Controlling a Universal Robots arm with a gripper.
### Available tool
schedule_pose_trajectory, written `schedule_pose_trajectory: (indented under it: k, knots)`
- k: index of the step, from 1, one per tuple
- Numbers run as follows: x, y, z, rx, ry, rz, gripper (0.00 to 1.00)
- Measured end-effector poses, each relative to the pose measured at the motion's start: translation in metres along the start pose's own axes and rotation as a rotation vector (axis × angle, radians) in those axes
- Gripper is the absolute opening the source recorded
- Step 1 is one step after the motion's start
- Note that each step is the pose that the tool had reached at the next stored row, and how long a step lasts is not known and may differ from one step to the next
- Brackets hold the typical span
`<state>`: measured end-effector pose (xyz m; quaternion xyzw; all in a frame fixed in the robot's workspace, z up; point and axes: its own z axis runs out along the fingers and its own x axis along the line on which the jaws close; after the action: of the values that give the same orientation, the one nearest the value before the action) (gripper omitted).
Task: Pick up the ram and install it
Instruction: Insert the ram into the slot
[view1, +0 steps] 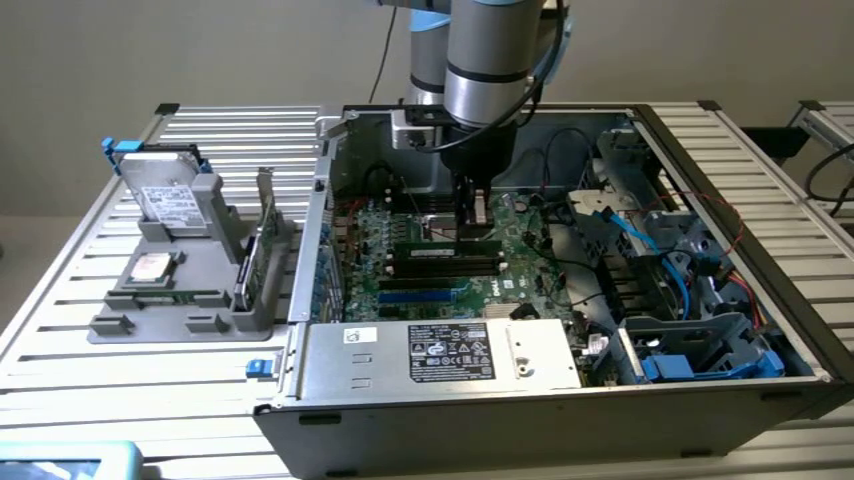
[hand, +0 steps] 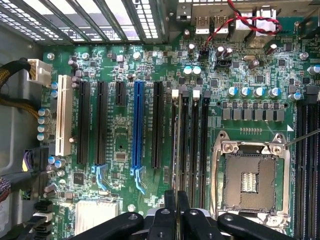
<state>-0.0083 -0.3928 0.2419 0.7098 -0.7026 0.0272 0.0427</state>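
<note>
The power supply (view1: 327, 365) at the near edge of the open computer case (view1: 534, 430) carries a big black label (view1: 454, 353) with rows of small print and marks, but none of it can be read. The hard drive (view1: 167, 198) standing in the grey tray (view1: 160, 325) on the exterior view's left has a pale label, and this too cannot be read.

The ram (view1: 434, 247) is a long, thin green strip with dark chips along its face. It stands on edge over the motherboard (view1: 360, 290), at the row of black memory slots (view1: 447, 268). Its long axis runs across the exterior view from left to right, parallel to those slots. In the wrist view the ram (hand: 179, 145) shows edge-on as a fine pale line. It lies along the first of the black memory slots (hand: 195, 145), between the black and blue card slots and the bare processor socket (hand: 250, 177). Whether it is pressed fully home cannot be told.

The gripper (view1: 470, 232) comes straight down from the arm. Its black fingers (hand: 170, 205) are pinched close together on the ram's top edge, near the middle of its length.
</note>
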Motion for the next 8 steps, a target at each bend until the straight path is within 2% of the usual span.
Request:
schedule_pose_trajectory:
  k: [8]
  knots:
    - [0.0011,-0.0001,0.0026,0.0001,-0.0001,0.0,0.13]
